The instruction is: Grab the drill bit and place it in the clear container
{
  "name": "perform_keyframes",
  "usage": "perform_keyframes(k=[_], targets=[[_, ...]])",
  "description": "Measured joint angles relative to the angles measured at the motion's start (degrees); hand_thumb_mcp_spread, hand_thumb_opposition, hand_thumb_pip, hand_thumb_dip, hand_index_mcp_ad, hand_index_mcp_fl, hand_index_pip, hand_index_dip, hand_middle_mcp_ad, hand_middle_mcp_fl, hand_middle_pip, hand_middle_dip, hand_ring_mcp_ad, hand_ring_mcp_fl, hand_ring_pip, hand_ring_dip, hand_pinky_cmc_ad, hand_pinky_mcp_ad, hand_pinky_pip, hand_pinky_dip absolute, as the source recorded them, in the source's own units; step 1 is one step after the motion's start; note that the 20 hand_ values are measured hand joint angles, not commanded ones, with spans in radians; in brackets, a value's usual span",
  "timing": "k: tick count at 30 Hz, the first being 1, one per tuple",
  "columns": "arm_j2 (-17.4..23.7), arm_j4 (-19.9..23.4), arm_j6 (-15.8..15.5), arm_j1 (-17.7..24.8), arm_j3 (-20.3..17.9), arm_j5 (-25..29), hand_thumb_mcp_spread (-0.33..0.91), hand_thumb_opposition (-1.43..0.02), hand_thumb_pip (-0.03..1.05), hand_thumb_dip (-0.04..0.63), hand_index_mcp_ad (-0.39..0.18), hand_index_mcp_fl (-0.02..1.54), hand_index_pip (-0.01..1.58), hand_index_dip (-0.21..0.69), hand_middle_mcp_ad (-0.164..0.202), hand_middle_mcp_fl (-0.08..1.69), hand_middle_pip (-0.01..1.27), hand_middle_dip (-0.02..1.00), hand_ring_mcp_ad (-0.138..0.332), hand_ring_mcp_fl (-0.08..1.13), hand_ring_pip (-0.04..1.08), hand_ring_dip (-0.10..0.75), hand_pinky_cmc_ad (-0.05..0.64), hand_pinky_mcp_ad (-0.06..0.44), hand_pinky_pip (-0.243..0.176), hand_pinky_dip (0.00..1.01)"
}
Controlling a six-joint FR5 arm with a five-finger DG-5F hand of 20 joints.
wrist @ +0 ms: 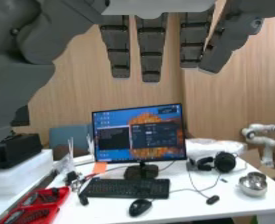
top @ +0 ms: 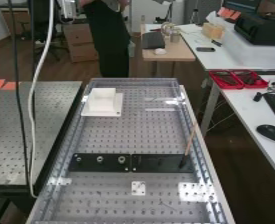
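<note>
In the wrist view my hand (wrist: 151,47) has its dark grey fingers straight, with nothing between them. On the bench in the high view, two black plates (top: 102,162) lie end to end, the left one bearing several small round metal fittings. A thin brownish rod (top: 189,137) leans up from a dark base at the right end of the right plate; I cannot tell whether this is the drill bit. Transparent material edges the perforated metal bench top (top: 128,135), and I cannot tell whether it is the clear container.
A white block (top: 104,99) sits on a white plate near the bench's far left. Black and white cables hang at the high view's left. Red trays (top: 226,79) lie on the side table. The wrist view has a monitor (wrist: 139,134), keyboard (wrist: 124,188) and metal bowl (wrist: 253,184).
</note>
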Motion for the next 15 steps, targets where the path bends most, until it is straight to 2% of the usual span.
perform_keyframes(k=[3,6,12,13,15], targets=[[1.45,1.92,1.57,-0.05,-1.60,-0.25,0.26,-0.67,0.14,0.037,-0.028,0.36,0.09,0.314,0.103,0.35,0.15,0.20,0.229,0.08,0.14,0.084,0.342,0.201,-0.087,0.40],[1.71,1.95,2.49,-0.08,-1.90,-0.69,0.26,-0.67,0.14,0.037,-0.033,0.37,0.09,0.307,0.098,0.35,0.15,0.20,0.236,0.10,0.14,0.087,0.367,0.216,-0.075,0.39],[2.02,1.71,2.70,-0.12,-1.98,-0.06,0.25,-0.69,0.14,0.038,-0.024,0.38,0.09,0.281,0.105,0.36,0.15,0.19,0.248,0.11,0.14,0.084,0.363,0.213,-0.058,0.35],[2.02,1.71,2.66,-0.13,-1.97,-0.20,0.25,-0.70,0.14,0.038,-0.024,0.38,0.09,0.281,0.105,0.37,0.15,0.19,0.250,0.12,0.15,0.087,0.363,0.220,-0.042,0.35],[2.00,1.68,2.63,-0.13,-1.89,-0.29,0.25,-0.70,0.14,0.038,-0.026,0.38,0.09,0.276,0.105,0.36,0.15,0.19,0.250,0.13,0.15,0.087,0.361,0.232,-0.040,0.33]])
